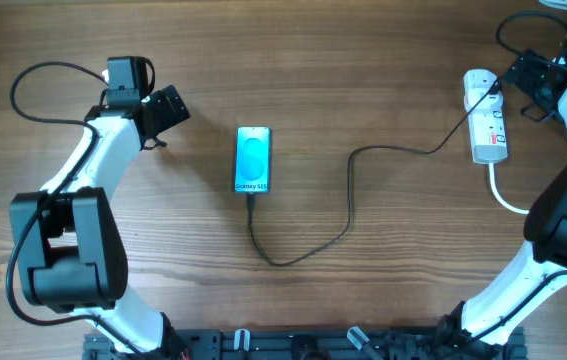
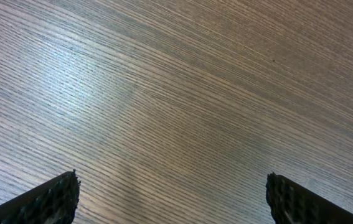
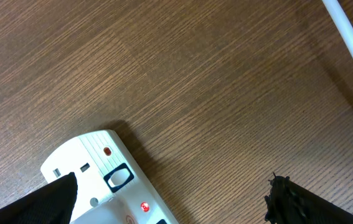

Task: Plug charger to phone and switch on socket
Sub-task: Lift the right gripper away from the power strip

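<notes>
Two pairs of jaws to account for, both spread wide and clamped on nothing. Under the left jaws, only bare worktop [image 2: 176, 93]. Well off to their right, the phone [image 1: 253, 159], flat and screen up, long axis running toward and away from the robot's base. At its near short edge, the tip of the charger [image 1: 350, 190], seemingly met with the port, though too small to call seated. From there, a loop of black cable out toward the socket [image 1: 486, 115]. Directly beneath the right jaws, that same socket, rounded end low between them and partly tucked under the finger [image 3: 45, 199] at the wrist view's left edge, long axis pointing back toward the wrist. On its face, what looks like a switch [image 3: 119, 178] just beside that finger, a small red mark [image 3: 106, 151] beyond it and a brighter red dot [image 3: 144, 206] nearer in; cannot tell from these whether on. Nearer arm for the switch by far: the right. Calls, most likely, for the right arm to draw back, away from the socket, clear of the thick white cord [image 3: 350, 50] on the opposite side.
</notes>
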